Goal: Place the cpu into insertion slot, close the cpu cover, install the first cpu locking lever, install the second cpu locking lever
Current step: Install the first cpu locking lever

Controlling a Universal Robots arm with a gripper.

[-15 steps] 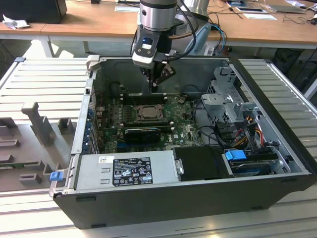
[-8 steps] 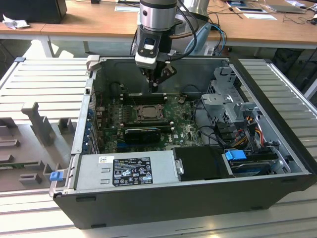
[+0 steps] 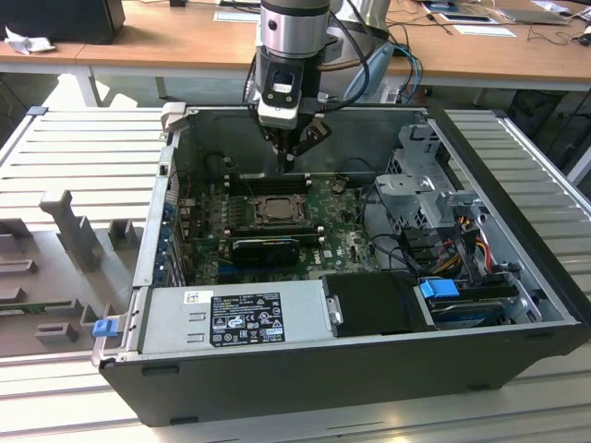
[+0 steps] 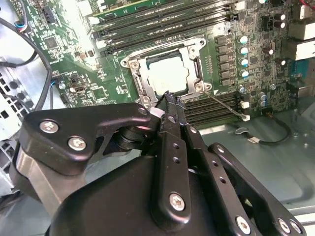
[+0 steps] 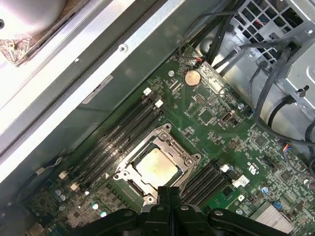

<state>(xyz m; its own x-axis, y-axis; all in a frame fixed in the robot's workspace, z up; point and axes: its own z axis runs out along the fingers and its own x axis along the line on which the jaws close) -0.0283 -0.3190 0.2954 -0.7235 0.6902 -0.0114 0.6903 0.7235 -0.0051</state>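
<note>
The gripper [image 3: 288, 164] hangs inside the open computer case [image 3: 369, 374], just above the far edge of the insertion slot [image 3: 251, 212] as the exterior view shows it. Its two black fingers are pressed together to a single point with nothing between them; in both wrist views the tip [image 4: 170, 98] [image 5: 169, 191] sits at the rim of the socket, and whether it touches the metal cannot be told.

The cpu [image 4: 167, 74] [image 5: 156, 166] already lies flat in the socket, its pale face showing through the window of the cpu cover [image 4: 194, 59] [image 5: 150, 141]. The cover lies down flat around it, a silvery frame on all four sides.

In the second wrist view a thin metal lever [image 4: 224, 104] runs from the socket's corner out across the nearest memory slots [image 4: 211, 110], away from the frame.

The green board [image 5: 206, 123] surrounds the socket, with more memory slots [image 5: 120, 135] on its other side and a round coin battery [image 5: 192, 77] well apart from it. In the exterior view a long black graphics card [image 3: 263, 249] lies just beside the socket, and the grey power supply [image 3: 235, 316] sits nearer the camera
</note>
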